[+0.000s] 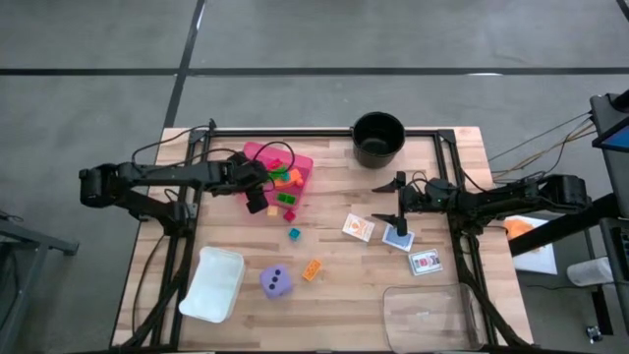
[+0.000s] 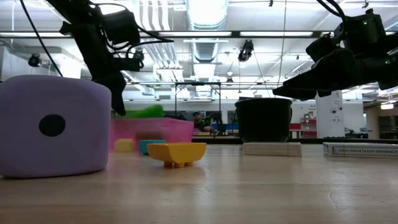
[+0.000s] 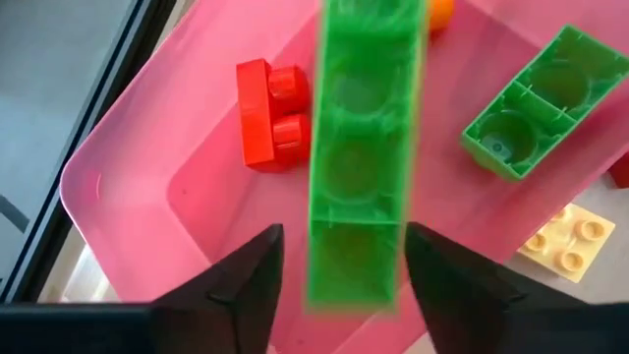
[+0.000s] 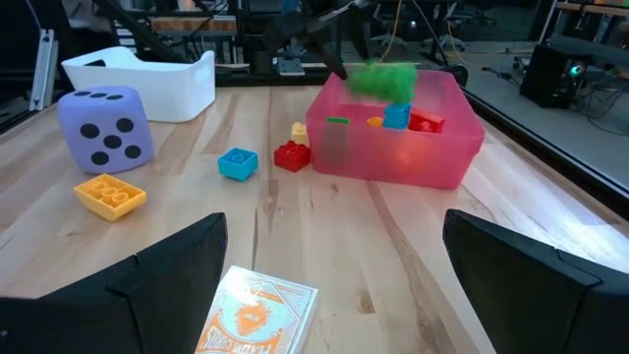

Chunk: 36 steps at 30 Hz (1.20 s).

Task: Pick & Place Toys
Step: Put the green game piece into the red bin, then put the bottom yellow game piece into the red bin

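Toys are what you are sorting, and the pink tray [image 1: 300, 162] is your landmark. Your left gripper [image 3: 339, 270] hangs over the tray with its fingers apart; a long green brick [image 3: 359, 147] sits blurred between them, touching neither. Already in the tray you can see a red brick [image 3: 267, 113] and another green brick [image 3: 526, 108]. Just beside the tray's near edge lie a yellow brick [image 3: 568, 241], a second red brick [image 4: 292, 155] and a teal brick [image 4: 237, 162]. Farther from the tray sit the orange brick [image 1: 312, 269] and the purple die [image 1: 275, 281]. Your right gripper [image 1: 400, 202] waits well apart from the tray, fingers spread wide, above the orange card [image 1: 358, 227] and the blue card [image 1: 397, 239].
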### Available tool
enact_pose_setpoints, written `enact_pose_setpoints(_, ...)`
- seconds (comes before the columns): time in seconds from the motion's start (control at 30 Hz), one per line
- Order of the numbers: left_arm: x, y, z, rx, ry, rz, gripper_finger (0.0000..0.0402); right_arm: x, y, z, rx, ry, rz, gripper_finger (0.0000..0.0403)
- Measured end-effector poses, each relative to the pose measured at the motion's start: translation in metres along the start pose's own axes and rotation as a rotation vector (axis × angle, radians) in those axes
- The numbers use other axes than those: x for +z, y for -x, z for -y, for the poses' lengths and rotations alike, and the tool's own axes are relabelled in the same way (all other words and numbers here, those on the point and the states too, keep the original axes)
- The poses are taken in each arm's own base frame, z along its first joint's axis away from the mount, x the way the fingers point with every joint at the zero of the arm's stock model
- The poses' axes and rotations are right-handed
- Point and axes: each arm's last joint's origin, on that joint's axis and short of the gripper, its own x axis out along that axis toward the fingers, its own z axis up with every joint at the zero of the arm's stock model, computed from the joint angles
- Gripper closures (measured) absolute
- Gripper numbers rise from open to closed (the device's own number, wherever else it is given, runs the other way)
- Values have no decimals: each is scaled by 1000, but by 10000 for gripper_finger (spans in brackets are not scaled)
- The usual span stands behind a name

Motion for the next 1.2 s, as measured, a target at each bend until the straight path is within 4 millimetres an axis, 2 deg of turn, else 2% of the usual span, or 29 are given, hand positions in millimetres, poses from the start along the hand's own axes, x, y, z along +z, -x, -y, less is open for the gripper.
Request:
enact_pose_setpoints(0.2,-1,0,0,2,-3,-7,140,0,0,0,0,0,0,25)
enact_pose_setpoints(0.4,4,1,1,-1,8,48,129,0,0,0,0,0,0,25)
enact_pose_setpoints(0.53,16,5,8,-37,-8,181,128,0,0,0,0,0,0,25)
enact_pose_setpoints(0.73,31,10,29,-175,-62,510,128,2,0,0,0,2,22,25)
enact_pose_setpoints(0.97,21,2,39,-342,-54,675,128,6,0,0,6,3,59,25)
enact_pose_setpoints(1.2,7,-5,46,-429,19,650,128,8,0,0,7,3,82,25)
